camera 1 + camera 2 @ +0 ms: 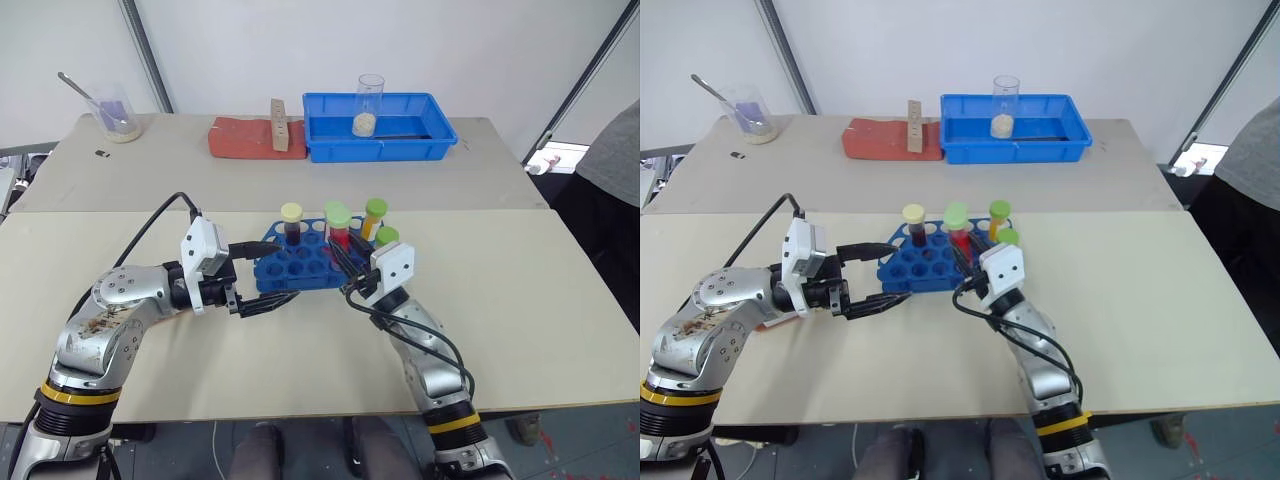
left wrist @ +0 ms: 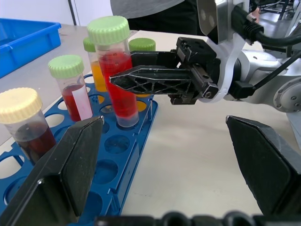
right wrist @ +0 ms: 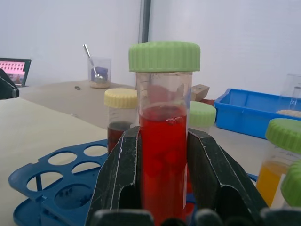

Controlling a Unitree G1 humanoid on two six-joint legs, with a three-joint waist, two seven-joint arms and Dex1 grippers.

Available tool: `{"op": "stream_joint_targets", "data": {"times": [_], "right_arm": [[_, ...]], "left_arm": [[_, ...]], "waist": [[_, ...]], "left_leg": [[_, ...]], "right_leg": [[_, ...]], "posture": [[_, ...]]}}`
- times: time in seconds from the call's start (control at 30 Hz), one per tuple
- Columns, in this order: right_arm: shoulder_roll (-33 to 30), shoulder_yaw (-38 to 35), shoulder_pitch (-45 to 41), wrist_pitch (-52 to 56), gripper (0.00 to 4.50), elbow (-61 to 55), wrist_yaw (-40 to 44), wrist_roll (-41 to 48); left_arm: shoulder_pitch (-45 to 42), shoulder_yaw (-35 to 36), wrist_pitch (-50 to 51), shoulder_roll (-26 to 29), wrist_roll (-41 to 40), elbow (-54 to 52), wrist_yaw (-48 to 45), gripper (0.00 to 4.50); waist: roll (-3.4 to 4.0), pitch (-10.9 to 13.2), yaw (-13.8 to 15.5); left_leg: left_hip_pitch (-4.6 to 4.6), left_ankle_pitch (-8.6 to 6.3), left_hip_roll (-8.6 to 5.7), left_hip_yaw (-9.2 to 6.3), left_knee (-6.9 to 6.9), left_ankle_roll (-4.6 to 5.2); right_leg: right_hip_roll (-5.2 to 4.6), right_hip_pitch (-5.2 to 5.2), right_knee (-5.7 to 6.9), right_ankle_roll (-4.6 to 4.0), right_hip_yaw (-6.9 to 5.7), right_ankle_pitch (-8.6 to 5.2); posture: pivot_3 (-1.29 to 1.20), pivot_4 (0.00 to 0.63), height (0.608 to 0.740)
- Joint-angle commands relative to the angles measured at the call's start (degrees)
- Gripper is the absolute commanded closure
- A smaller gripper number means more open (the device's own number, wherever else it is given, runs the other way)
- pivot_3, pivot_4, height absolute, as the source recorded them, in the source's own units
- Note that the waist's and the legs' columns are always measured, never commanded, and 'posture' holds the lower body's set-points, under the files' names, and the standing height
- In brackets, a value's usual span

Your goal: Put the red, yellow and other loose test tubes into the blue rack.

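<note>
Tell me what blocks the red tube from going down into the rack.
Nothing visible does. The right tool grips the red tube upright, its bottom still above the blue rack. Other tubes stand in neighbouring holes, beside it.

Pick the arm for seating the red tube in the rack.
Right. The right gripper is shut on the red tube, upright over the blue rack. The left gripper is open, beside the rack.

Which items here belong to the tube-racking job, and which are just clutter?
Job: red tube in right tool; rack; cream-capped tube; yellow tube; left tool.
Clutter: tray; red pad; spoon beaker.
</note>
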Motion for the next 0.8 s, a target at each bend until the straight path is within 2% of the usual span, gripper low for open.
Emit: {"op": "stream_joint_targets", "data": {"times": [0.03,0.57,0.6,0.73,0.8], "right_arm": [[0.82,0.59,0.15,-0.96,3.55,-0.49,-0.24,0.24],[2.73,-0.57,1.05,-1.28,3.55,0.78,0.43,3.28],[2.58,-0.77,1.05,-1.18,2.52,0.70,0.64,3.53],[0.89,-0.89,1.55,1.03,1.17,-0.45,2.07,4.13],[-1.56,-0.25,2.58,3.23,0.51,-2.61,4.04,3.93]], "left_arm": [[-0.71,0.92,-0.20,0.58,-0.80,-1.90,-0.07,0.00],[0.17,-0.28,0.11,2.24,1.00,-1.85,-0.30,0.00],[0.17,-0.33,0.19,2.39,1.16,-1.80,-0.26,0.00],[0.39,-0.22,1.21,3.92,1.33,-1.98,-0.61,0.00],[0.23,-0.36,2.74,6.40,2.56,-2.10,-0.47,0.00]], "waist": [[0.00,0.00,-0.01],[0.00,0.00,-0.06],[0.00,0.00,-0.07],[0.00,0.00,-0.07],[0.01,0.01,-0.07]], "left_leg": [[0.00,0.00,0.00,0.00,0.00,0.00],[-0.01,0.00,0.01,0.00,-0.03,0.00],[-0.01,0.00,0.00,0.00,-0.03,0.00],[0.00,0.00,0.01,0.00,-0.04,0.00],[0.00,0.00,0.01,0.00,-0.04,0.00]], "right_leg": [[0.00,0.00,0.00,0.00,0.00,0.00],[0.00,-0.01,-0.01,-0.03,0.00,-0.01],[0.00,-0.01,-0.01,-0.03,0.00,-0.01],[0.00,-0.01,-0.01,-0.02,0.00,-0.02],[0.00,-0.01,-0.01,-0.02,0.00,-0.02]], "posture": [[0.00,0.150,0.740],[0.00,0.150,0.740],[0.00,0.150,0.740],[0.00,0.150,0.740],[0.00,0.150,0.740]]}}
